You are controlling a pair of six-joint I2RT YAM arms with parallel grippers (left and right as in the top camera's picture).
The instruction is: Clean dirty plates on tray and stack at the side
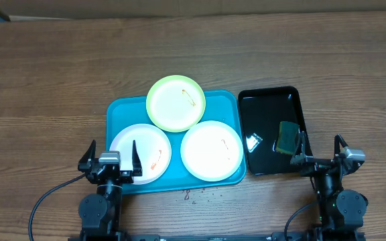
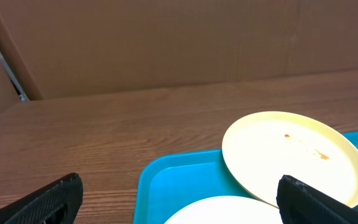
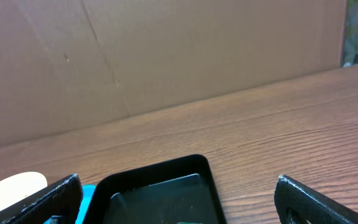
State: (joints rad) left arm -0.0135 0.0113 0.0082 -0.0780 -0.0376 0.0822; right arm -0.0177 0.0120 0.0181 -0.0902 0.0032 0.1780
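Observation:
The turquoise tray (image 1: 122, 110) holds three plates. A pale yellow-green plate (image 1: 175, 102) with small orange smears lies at its far edge, overhanging the rim. A white plate (image 1: 146, 144) with an orange-red smear lies front left, and a white plate (image 1: 212, 150) with a faint smear front right. My left gripper (image 1: 112, 155) is open and empty at the tray's front left corner, over the edge of the left white plate. My right gripper (image 1: 320, 151) is open and empty at the front right of the black tray. The left wrist view shows the tray (image 2: 173, 177) and the yellow-green plate (image 2: 291, 155).
A glossy black tray (image 1: 263, 107) stands right of the turquoise tray, with a green sponge (image 1: 288, 136) in it; it also shows in the right wrist view (image 3: 160, 180). Small crumbs (image 1: 187, 194) lie on the wooden table in front of the tray. A cardboard wall stands behind the table.

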